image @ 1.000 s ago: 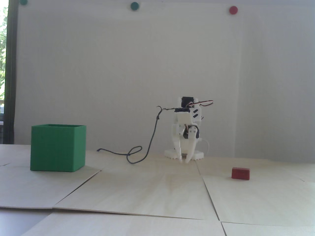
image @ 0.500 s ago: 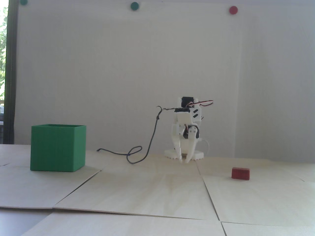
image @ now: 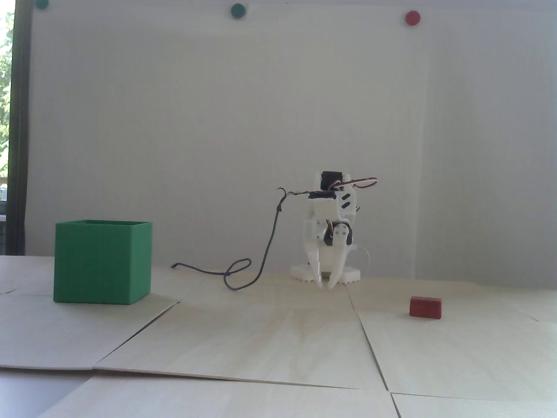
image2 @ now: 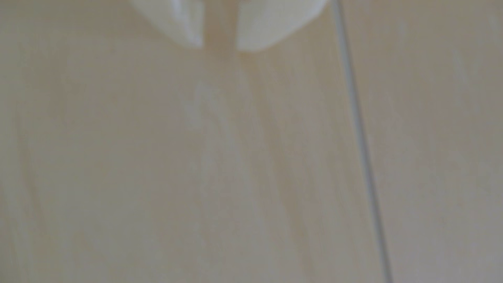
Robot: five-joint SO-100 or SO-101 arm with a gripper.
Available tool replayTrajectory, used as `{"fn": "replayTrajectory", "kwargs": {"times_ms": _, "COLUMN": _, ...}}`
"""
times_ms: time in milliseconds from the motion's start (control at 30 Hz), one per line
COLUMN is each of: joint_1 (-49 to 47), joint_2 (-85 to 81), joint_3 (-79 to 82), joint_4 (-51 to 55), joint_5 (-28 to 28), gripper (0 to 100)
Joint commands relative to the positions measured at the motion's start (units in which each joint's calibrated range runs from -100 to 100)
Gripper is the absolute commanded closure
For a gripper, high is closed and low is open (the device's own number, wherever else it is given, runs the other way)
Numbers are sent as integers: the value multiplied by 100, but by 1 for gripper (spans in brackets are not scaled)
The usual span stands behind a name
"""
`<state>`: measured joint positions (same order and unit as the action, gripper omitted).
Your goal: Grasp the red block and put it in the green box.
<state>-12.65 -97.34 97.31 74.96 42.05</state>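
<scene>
The red block (image: 425,307) lies on the wooden table at the right in the fixed view, on its long side. The green box (image: 102,261) stands at the left with its open top up. My white gripper (image: 326,287) points down at the middle back, in front of the arm's base, its tips just above the table. It is well left of the block and far right of the box. Its jaws stand almost together with only a thin gap and hold nothing. The wrist view shows the two white fingertips (image2: 187,30) over bare wood; block and box are out of that view.
A dark cable (image: 265,252) hangs from the arm and loops on the table left of the base. The table is made of light wooden panels with seams (image2: 362,141). Round green and red dots (image: 412,17) sit high on the white wall.
</scene>
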Motion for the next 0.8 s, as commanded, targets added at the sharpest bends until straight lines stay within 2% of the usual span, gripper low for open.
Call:
{"fn": "replayTrajectory", "kwargs": {"times_ms": 0, "joint_1": -10, "joint_2": -92, "joint_3": 47, "joint_4": 177, "joint_5": -56, "gripper": 97}}
{"fn": "replayTrajectory", "kwargs": {"times_ms": 600, "joint_1": -18, "joint_2": -92, "joint_3": 47, "joint_4": 169, "joint_5": -30, "gripper": 97}}
{"fn": "replayTrajectory", "kwargs": {"times_ms": 767, "joint_1": -34, "joint_2": -100, "joint_3": 2, "joint_4": -202, "joint_5": 12, "gripper": 97}}
